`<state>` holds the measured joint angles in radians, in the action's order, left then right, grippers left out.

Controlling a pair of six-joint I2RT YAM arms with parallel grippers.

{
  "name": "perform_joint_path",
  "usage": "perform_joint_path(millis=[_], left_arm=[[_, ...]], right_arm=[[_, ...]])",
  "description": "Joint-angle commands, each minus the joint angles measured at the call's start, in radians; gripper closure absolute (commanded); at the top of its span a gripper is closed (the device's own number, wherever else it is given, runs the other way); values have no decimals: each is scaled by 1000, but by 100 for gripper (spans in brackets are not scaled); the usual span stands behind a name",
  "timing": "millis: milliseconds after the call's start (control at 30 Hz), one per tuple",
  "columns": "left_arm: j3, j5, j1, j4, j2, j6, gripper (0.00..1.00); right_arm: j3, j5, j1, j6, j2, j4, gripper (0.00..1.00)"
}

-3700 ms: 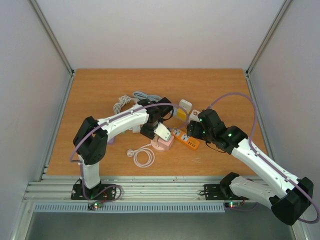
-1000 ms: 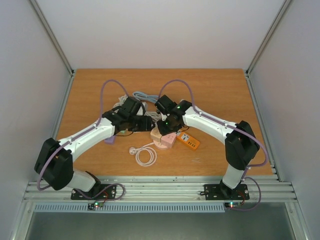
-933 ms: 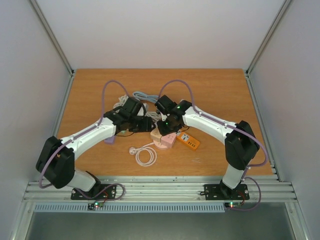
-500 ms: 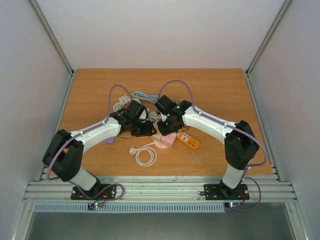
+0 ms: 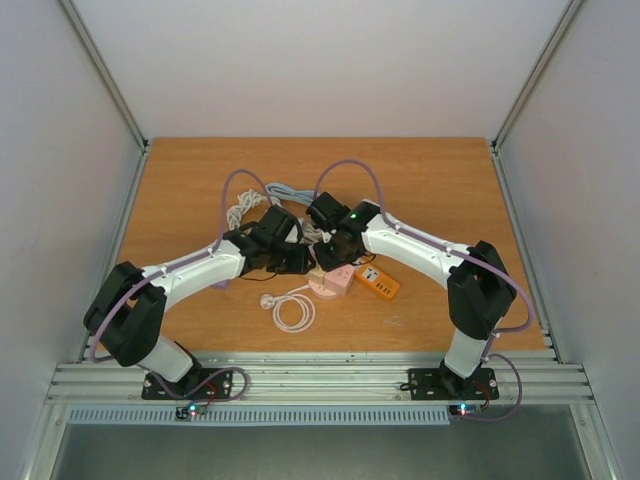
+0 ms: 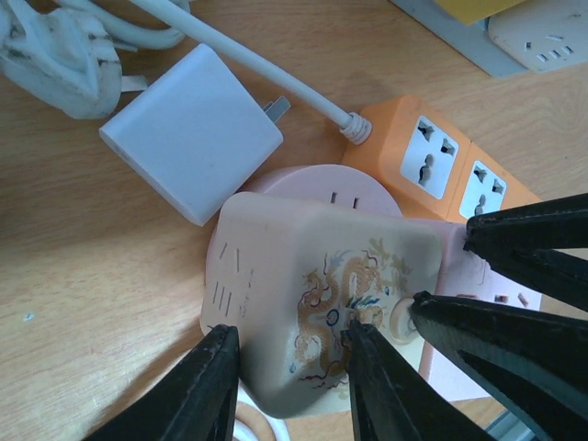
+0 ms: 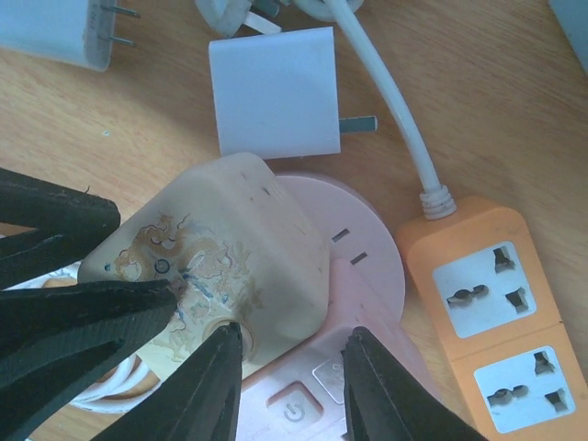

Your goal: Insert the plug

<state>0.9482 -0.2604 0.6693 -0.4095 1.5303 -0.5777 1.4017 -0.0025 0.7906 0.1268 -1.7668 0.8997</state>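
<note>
A cream plug (image 6: pixel 303 276) (image 7: pixel 230 257) with a dragon print sits tilted on the round pink socket (image 6: pixel 312 184) (image 7: pixel 358 239) (image 5: pixel 335 283). Above it hangs my left gripper (image 6: pixel 290 331) (image 5: pixel 303 262), jaws a little apart. One fingertip is at the plug's left edge and the other rests on the printed face. My right gripper (image 7: pixel 293 334) (image 5: pixel 325 258) comes in from the other side, also slightly apart. One of its fingertips is on the plug, the other over the socket's pink button block (image 7: pixel 322 413). Neither pair of fingers spans the plug.
An orange power strip (image 6: pixel 432 165) (image 7: pixel 482 303) (image 5: pixel 378 284) touches the pink socket on the right. A white cube adapter (image 6: pixel 191 133) (image 7: pixel 274 92) lies just behind it. Bundled cables (image 5: pixel 250 205) lie at the back, and a coiled white cord (image 5: pixel 290 312) lies nearer the front.
My left arm has kept its gripper in about the same place, its jaws narrowing. The right gripper has come in over the socket.
</note>
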Motion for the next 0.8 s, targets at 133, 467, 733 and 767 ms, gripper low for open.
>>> perform_joint_path(millis=[133, 467, 733, 767], left_arm=[[-54, 111, 27, -144, 43, -2, 64], [51, 191, -34, -187, -117, -65, 41], [-114, 321, -158, -42, -234, -240, 41], [-129, 319, -170, -10, -240, -275, 41]], right_arm=[[-59, 54, 4, -101, 120, -81, 63], [-146, 88, 5, -196, 254, -154, 50], [-141, 83, 15, -216, 266, -143, 47], [-143, 79, 18, -220, 266, -145, 48]])
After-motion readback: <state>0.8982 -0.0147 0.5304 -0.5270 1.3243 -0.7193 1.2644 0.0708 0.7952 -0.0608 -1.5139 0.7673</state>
